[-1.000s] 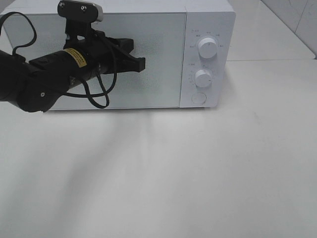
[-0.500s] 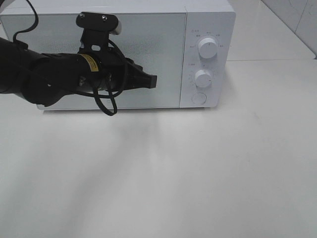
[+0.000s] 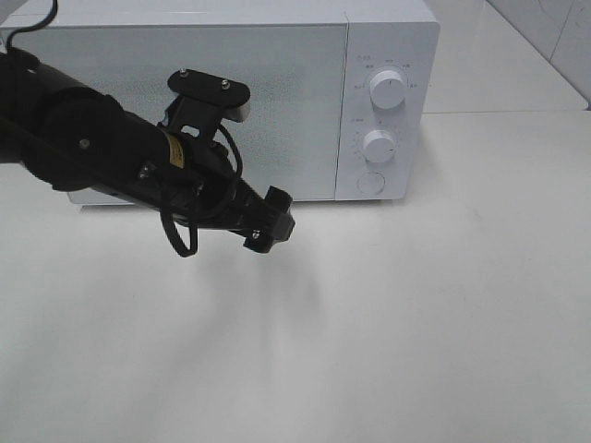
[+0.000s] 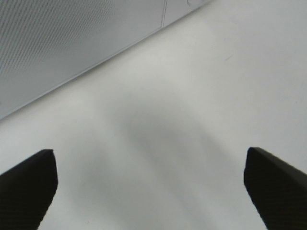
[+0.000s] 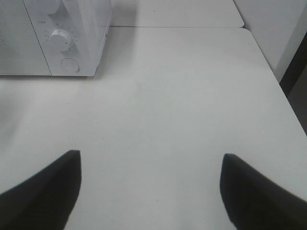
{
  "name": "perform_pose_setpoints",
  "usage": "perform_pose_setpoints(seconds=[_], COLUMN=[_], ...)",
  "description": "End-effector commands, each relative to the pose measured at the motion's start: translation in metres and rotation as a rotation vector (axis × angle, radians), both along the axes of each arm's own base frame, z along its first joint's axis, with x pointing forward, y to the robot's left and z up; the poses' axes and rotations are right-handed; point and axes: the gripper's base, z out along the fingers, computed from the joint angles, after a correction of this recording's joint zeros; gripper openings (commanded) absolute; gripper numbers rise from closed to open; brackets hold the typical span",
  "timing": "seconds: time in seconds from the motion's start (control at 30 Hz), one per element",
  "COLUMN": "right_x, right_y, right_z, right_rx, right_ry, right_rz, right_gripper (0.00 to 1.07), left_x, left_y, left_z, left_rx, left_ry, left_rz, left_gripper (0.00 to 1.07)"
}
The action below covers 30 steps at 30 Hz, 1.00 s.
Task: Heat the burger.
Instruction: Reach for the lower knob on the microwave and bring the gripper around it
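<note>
Now the left gripper (image 4: 152, 184) is hanging just in front of the microwave (image 3: 277, 92), fingers spread wide, holding and touching nothing. The right gripper (image 5: 152, 191) is standing spread and empty over the white worktop (image 3: 416, 323), off the microwave's dial side. The microwave door is sitting shut. The burger is showing in no view, so I cannot tell where it is.

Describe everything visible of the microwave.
The microwave is a white, boxy unit standing upright at the back of the white table. Its door, a wide grey speckled panel, is shut. The control strip at its right carries an upper knob, a lower knob and a round button beneath. Only the table visibly touches it.
</note>
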Motion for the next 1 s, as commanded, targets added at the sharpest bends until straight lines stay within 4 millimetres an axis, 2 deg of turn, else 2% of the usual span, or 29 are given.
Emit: perform_pose_setpoints(seconds=[0.03, 0.5, 0.63, 0.73, 0.8, 0.83, 0.87, 0.93, 1.0], right_x=[-0.004, -0.004, -0.004, -0.004, -0.004, -0.004, -0.004, -0.004, -0.004], right_y=[-0.001, -0.001, -0.001, -0.001, -0.001, -0.001, -0.001, -0.001, -0.001], right_z=[0.0, 0.0, 0.0, 0.0, 0.0, 0.0, 0.0, 0.0, 0.0], right_rx=[0.004, 0.004, 0.004, 0.004, 0.004, 0.004, 0.004, 0.004, 0.004], right_ry=[-0.033, -0.033, -0.033, -0.033, -0.033, -0.033, -0.033, -0.033, -0.033], right_rz=[-0.014, -0.014, -0.014, -0.014, -0.014, -0.014, -0.014, -0.014, -0.014], right_gripper=[0.76, 0.76, 0.76, 0.76, 0.76, 0.76, 0.76, 0.76, 0.76], left_x=[-0.012, -0.047, -0.049, -0.044, -0.037, -0.037, -0.031, -0.028, -0.025], left_y=[0.008, 0.04, 0.045, 0.056, 0.072, 0.072, 0.087, 0.095, 0.116], left_z=[0.016, 0.064, 0.068, 0.071, 0.072, 0.072, 0.073, 0.073, 0.078], left_rx=[0.045, 0.157, 0.159, 0.15, 0.149, 0.149, 0.155, 0.16, 0.168], left_ry=[0.08, 0.203, 0.21, 0.235, 0.266, 0.266, 0.289, 0.301, 0.326], left_rz=[0.014, 0.019, 0.037, 0.087, 0.153, 0.153, 0.209, 0.235, 0.297], left_gripper=[1.0, 1.0, 1.0, 1.0, 1.0, 1.0, 1.0, 1.0, 1.0])
